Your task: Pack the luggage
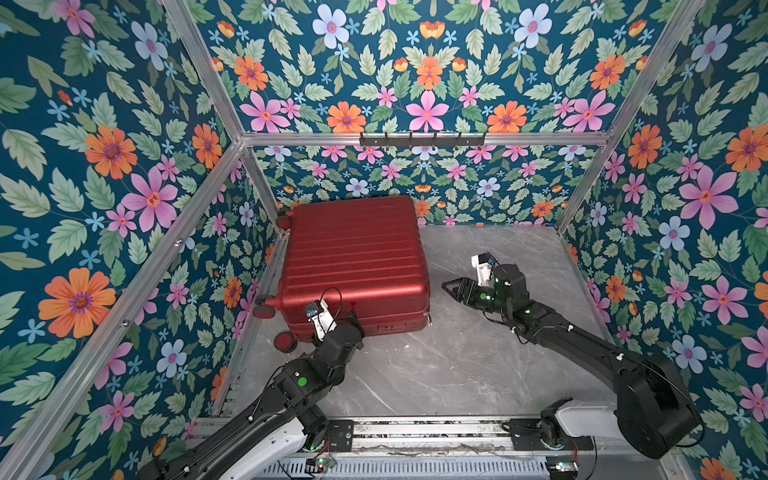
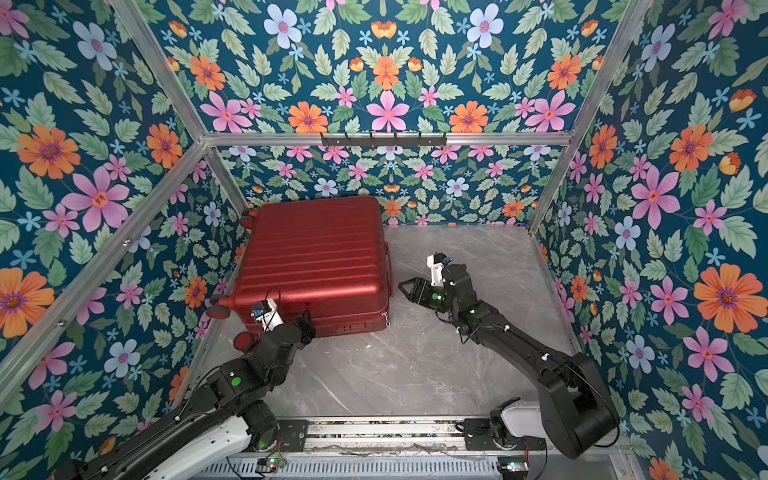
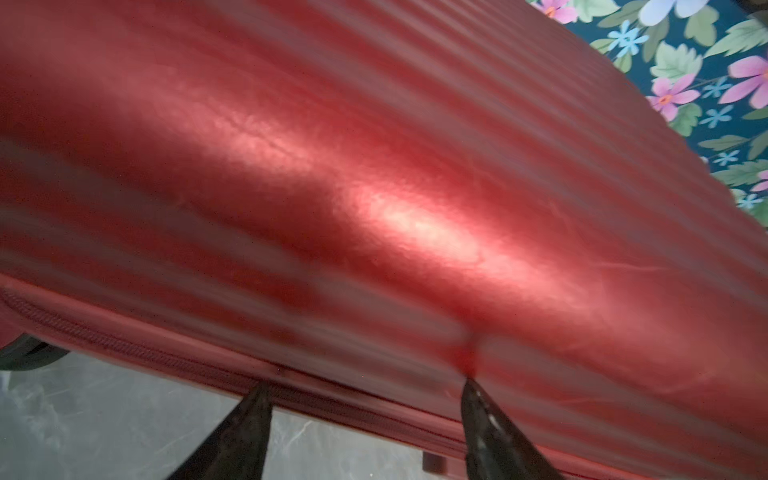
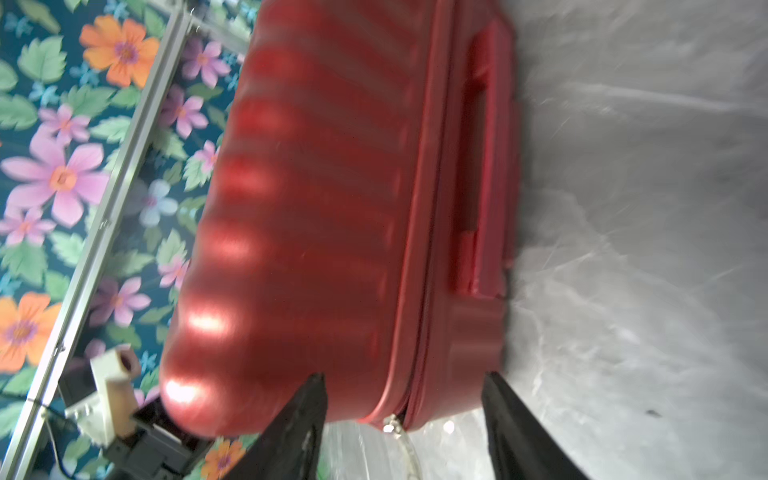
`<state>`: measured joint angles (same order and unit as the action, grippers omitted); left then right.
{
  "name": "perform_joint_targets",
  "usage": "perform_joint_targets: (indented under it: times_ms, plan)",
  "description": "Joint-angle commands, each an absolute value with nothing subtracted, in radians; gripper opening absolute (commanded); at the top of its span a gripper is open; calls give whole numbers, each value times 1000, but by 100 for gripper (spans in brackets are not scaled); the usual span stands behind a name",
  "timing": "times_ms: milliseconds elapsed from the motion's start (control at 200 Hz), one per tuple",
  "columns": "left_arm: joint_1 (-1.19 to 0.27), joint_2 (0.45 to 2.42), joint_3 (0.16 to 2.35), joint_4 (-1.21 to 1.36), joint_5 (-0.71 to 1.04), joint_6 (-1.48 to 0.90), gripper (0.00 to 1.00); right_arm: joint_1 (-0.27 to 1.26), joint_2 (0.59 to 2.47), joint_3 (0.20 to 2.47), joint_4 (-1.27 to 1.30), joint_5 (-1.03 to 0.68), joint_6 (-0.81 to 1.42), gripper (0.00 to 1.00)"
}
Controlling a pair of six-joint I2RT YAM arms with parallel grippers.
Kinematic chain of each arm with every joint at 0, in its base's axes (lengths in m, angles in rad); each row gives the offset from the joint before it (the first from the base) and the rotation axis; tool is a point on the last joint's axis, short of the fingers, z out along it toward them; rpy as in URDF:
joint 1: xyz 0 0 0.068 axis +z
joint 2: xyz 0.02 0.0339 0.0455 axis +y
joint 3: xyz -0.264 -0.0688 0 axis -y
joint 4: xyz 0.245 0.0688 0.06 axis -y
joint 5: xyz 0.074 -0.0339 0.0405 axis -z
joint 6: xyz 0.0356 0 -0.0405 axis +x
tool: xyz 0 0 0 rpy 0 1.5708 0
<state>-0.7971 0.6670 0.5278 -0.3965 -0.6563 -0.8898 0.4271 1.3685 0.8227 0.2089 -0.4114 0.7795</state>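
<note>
Locate the luggage [image 1: 353, 257], a large dark-red hard-shell suitcase with a ribbed shell. It lies flat and closed on the grey marble-pattern tabletop [image 1: 457, 365], toward the left rear corner, with its red caster wheels [image 1: 286, 341] facing the left wall.

Check the left gripper [image 3: 365, 384]. Its jaws are released and apart at the near side wall of the case, with one fingertip [image 3: 478, 399] touching the shell beside the red zipper seam [image 3: 124, 345]. It grasps nothing. Use it as a brace: press lightly so the case does not slide.

Check the right gripper [image 4: 405, 376]. Its jaws are spread and empty, just off the near right corner of the case. The small metal zipper pull [image 4: 390, 426] hangs at that corner, in line with the gap between the jaws.

The step in hand appears to be taking the pull. Advance slowly, centre the pull between the pads, and close only once it sits well inside. Whether the seam past the corner is fully zipped cannot be told. Draw along the seam line, not away from it, or the slider is likely to bind.
</note>
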Motion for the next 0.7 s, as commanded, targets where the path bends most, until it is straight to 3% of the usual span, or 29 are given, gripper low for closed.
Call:
perform_joint_targets:
  times_ms: [0,295,695]
  plan:
    - [-768,687,535,-349,-593,-850,73,386,1488,910,164,-421,794,57]
    - [-764,687,528,-344,-577,-874,76,383,1923,1322,25,-483,749,55]
    - [-763,680,514,-363,-581,-888,76,390,2128,1523,-25,-502,752,49]
